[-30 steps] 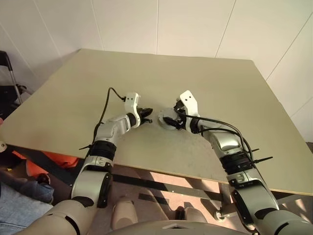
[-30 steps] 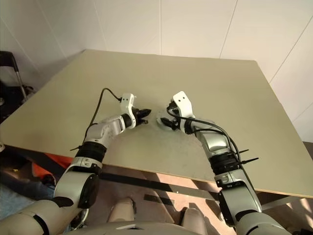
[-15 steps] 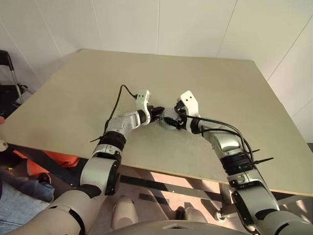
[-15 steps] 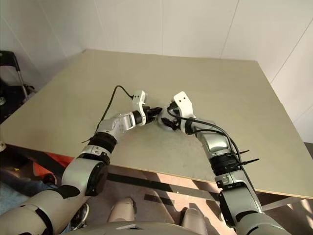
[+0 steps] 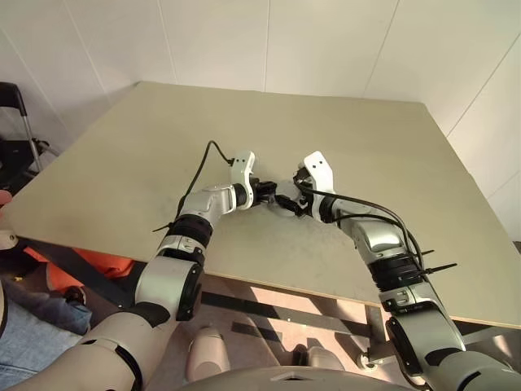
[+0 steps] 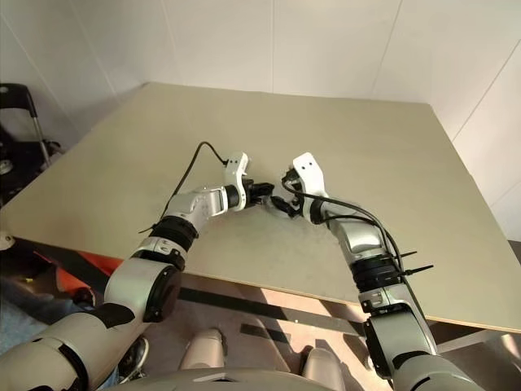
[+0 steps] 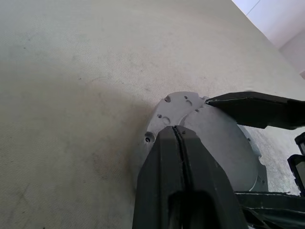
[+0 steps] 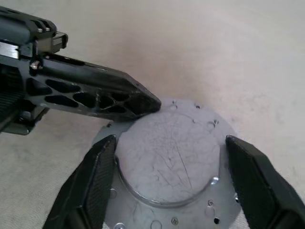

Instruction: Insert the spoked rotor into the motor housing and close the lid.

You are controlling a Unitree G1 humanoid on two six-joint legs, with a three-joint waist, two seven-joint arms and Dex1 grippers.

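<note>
The motor housing lies flat on the table, near the middle of its width and toward my side, between my two grippers. From above it presents as a round silver-grey metal part: a raised, smooth circular top face with fine scratches, seated on a wider flat flange. The flange carries small drilled holes around its edge. The top face is closed over; I cannot see the copper ring, and I cannot tell where the spoked rotor is.

My left gripper has its two black fingers pressed together with only a thin seam between them. The joined tip sits at the flange edge on the housing's left side, touching or just short of the raised face; it holds nothing.

My right gripper has its fingers spread wide, one on each side of the raised disc. Each finger stands just beside the rim, with a narrow strip of flange visible between finger and disc. I cannot tell whether either finger touches the metal.

The table is bare beige board on all sides of the housing. Its far edge and both side edges are well apart from the part. The near edge is closer, beneath my forearms. White wall panels stand behind the far edge.
</note>
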